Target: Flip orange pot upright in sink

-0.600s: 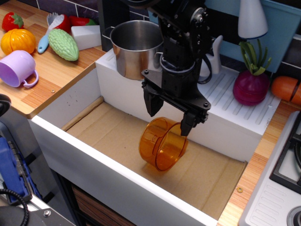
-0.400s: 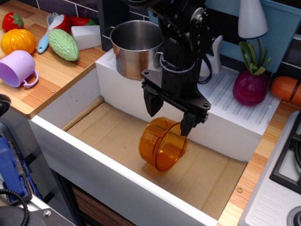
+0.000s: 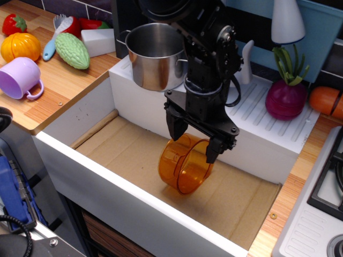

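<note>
The orange pot (image 3: 184, 166) lies on its side on the brown floor of the white sink (image 3: 80, 112), its open mouth facing the front right. My black gripper (image 3: 193, 143) hangs directly above the pot's back, open. Its two fingers straddle the pot's upper rim, the left fingertip (image 3: 174, 131) and the right fingertip (image 3: 211, 153) close to the pot's top. I cannot tell whether they touch it.
A steel pot (image 3: 154, 55) stands on the sink's back ledge next to a white ribbed drain board (image 3: 257, 110). A lilac cup (image 3: 20, 78), toy vegetables and a brush lie on the wooden counter at left. A purple onion (image 3: 285, 99) sits at right.
My gripper has lowered slightly, toward the pot. The pot has not moved.
</note>
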Controlling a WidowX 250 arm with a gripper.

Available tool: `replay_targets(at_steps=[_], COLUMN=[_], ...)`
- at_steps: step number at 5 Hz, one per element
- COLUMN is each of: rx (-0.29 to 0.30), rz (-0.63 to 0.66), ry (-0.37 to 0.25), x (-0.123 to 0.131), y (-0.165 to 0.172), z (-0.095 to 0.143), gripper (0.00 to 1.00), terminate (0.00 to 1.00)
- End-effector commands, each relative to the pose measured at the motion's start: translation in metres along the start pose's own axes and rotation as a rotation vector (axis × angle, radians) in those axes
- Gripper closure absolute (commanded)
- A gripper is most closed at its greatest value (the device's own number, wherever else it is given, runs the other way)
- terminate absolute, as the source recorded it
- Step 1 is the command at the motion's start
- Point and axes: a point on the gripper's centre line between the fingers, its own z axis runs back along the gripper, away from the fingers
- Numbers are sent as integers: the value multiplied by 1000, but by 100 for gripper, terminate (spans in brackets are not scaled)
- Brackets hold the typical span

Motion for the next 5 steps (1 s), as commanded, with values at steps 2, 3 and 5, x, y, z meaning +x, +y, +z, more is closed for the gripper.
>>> replay_targets(at_steps=[2,3,5], rx=[61,78,123], rz=[-41,-62,-39], ry=[-30,-3,21], x=[7,3,1], y=[9,17,26], z=[-16,-28,-40], gripper=[0,0,100], terminate=[0,0,0])
